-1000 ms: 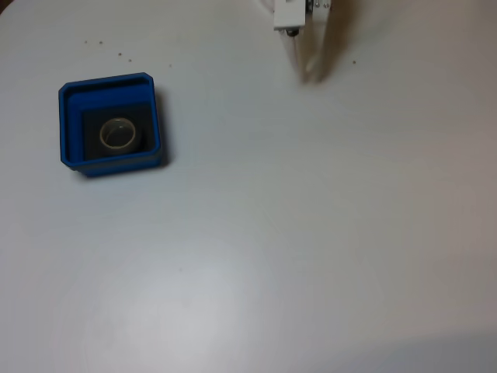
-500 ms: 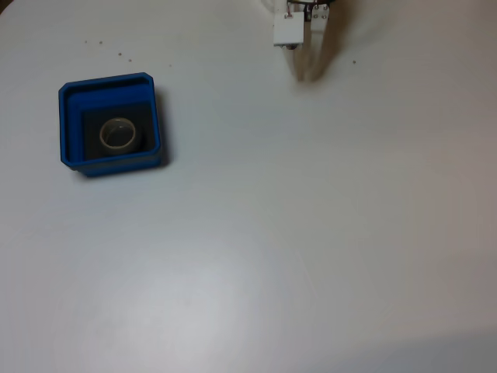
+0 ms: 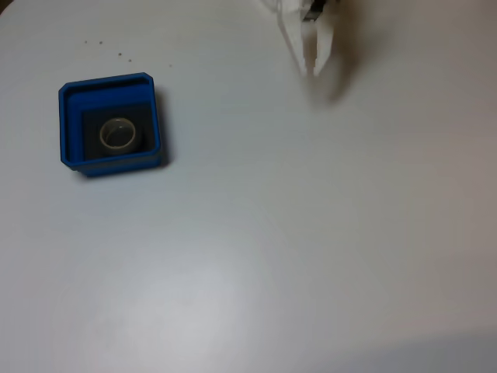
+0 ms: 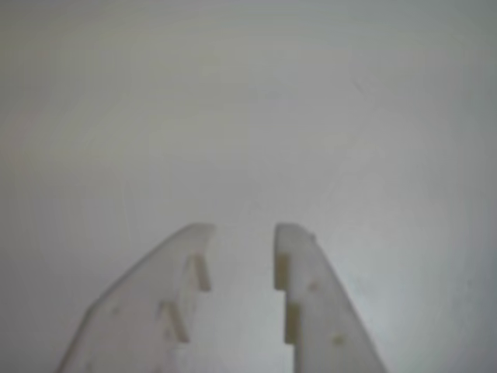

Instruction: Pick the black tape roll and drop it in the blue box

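Observation:
The blue box point(image 3: 109, 80) stands at the left of the white table in the fixed view. The black tape roll point(image 3: 118, 134) lies flat on its dark floor, pale inner core facing up. My gripper point(image 3: 312, 68) hangs at the top edge, far to the right of the box, its white fingers pointing down at bare table. In the wrist view the gripper point(image 4: 243, 229) shows its two fingertips a small gap apart, with nothing between them and only table surface beyond.
A few small dark specks point(image 3: 119, 54) dot the table above the box. The gripper's shadow point(image 3: 338, 85) falls just right of the fingers. The white tabletop point(image 3: 295, 233) stretches across the middle and right.
The arm has pulled back toward the top edge; its white wrist block has left the picture and the shadow has shifted right. Box and tape roll have not moved.

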